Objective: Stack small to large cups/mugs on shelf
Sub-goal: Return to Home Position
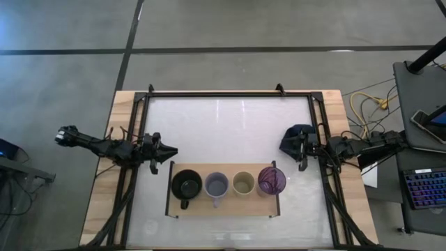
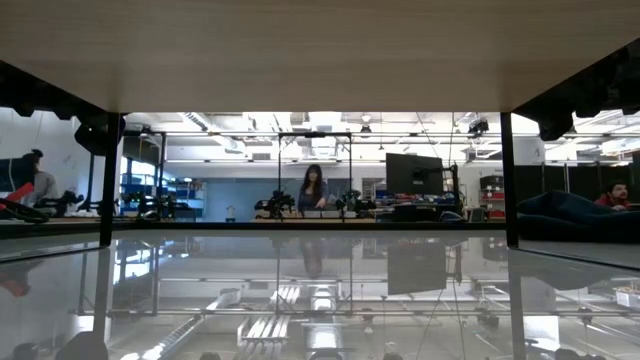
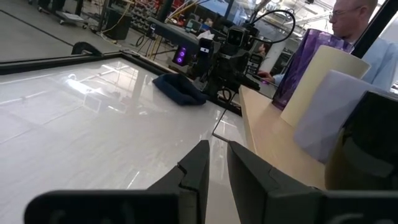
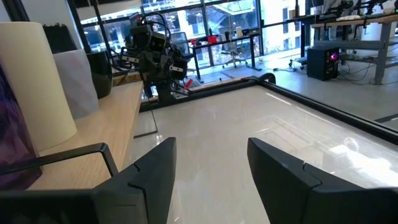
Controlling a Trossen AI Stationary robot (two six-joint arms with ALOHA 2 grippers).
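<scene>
Black mug [image 1: 187, 185] on shelf [image 1: 230, 208]: rigid, breakable, grab rim. Left gripper [image 3: 216, 146] beside shelf, fingers look nearly closed; right gripper [image 4: 211, 143] fingers spread, empty.

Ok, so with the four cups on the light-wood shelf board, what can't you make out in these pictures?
Low view: the light-wood shelf board shows only its underside, hiding every cup.
Right wrist view: beyond the right gripper, the translucent purple cup is cut by the edge.
Left wrist view: beyond the left gripper, the black mug is blurred, handle unseen.
High view: whether the dark blue cloth touches the right gripper.
</scene>
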